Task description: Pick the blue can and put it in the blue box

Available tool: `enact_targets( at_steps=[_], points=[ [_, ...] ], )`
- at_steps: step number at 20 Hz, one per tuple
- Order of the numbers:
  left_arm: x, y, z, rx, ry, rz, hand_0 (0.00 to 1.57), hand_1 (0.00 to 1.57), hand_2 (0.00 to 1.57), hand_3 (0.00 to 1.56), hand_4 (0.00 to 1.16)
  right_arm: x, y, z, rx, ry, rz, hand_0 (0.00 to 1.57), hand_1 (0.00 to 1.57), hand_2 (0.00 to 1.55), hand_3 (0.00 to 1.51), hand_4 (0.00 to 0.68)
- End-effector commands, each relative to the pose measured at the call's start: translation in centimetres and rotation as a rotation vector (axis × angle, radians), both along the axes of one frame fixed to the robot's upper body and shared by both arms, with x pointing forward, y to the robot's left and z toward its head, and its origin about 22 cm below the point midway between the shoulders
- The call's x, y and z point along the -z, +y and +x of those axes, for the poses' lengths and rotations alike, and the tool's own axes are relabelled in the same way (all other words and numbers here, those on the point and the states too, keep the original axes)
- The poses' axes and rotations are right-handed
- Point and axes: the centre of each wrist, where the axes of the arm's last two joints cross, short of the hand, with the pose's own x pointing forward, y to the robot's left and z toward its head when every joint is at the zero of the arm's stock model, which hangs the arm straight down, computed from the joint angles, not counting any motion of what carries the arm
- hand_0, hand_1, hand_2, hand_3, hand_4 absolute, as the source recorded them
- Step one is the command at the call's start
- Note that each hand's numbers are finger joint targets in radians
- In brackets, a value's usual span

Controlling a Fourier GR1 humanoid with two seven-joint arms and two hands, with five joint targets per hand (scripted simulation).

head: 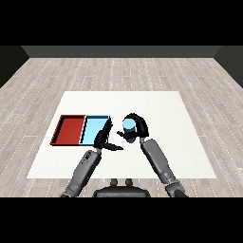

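Holding the blue can (128, 126), the right hand (136, 127) has its fingers curled over the top and far side of it, with the thumb coming in from below, so the can sits inside the hand. I think this wrap is there so that the can does not slip while it is carried sideways. The can is near the middle of the white table (190, 142), at about 3 o'clock from the blue box (93, 131) and just beside that tray's right edge, not yet over it. I cannot tell if the can touches the table or is a little above it.

The can seems upright: its pale round top faces up toward the head view, so its long axis is about vertical, maybe with a small tilt that I cannot judge.

The left hand (105, 140) lies at about 5 o'clock from the blue box, close to its near right corner. Its fingers are straight and spread, the thumb pointing toward 3 o'clock, and it holds nothing. It probably reaches toward the can to take it.

The red tray (66, 130) is at 9 o'clock of the blue one, touching it side by side. In my judgement the next move is to carry the can toward 9 o'clock and hand it over to the left hand
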Motion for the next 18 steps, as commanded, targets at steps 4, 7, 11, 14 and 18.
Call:
enact_targets(
  at_steps=[4, 7, 11, 14, 18],
  points=[
    [1.9, -0.8, -0.9, 0.02, 0.03, 0.004, 0.0, 0.0, 0.0, 0.0, 0.0, -0.7, 2.4, -0.8, -0.034, 0.002, -0.005, 1.44, 1.44, 1.46, 1.43, 0.619],
    [1.6, -2.8, 2.0, 0.02, 0.035, -0.002, 0.0, 0.0, 0.0, 0.0, 0.0, -1.8, 1.5, -0.7, -0.033, -0.015, -0.012, 1.43, 1.43, 1.46, 1.43, 0.613],
    [-0.2, -2.5, 0.9, 0.026, 0.051, -0.009, 0.0, 0.0, 0.0, 0.0, 0.0, 0.1, 0.6, -0.4, -0.037, -0.026, -0.019, 1.44, 1.44, 1.46, 1.42, 0.613],
    [1.4, -3.0, 2.4, 0.024, 0.044, -0.002, 0.0, 0.0, 0.0, 0.0, 0.0, -2.3, 2.8, -1.5, -0.064, -0.049, 0.002, 1.43, 1.43, 1.46, 1.42, 0.612],
    [1.3, -3.6, 0.1, 0.027, 0.028, -0.007, 0.0, 0.0, 0.0, 0.0, 0.0, -0.1, 2.7, -2.9, -0.071, -0.025, -0.02, 1.43, 1.43, 1.46, 1.42, 0.622]
  ],
)
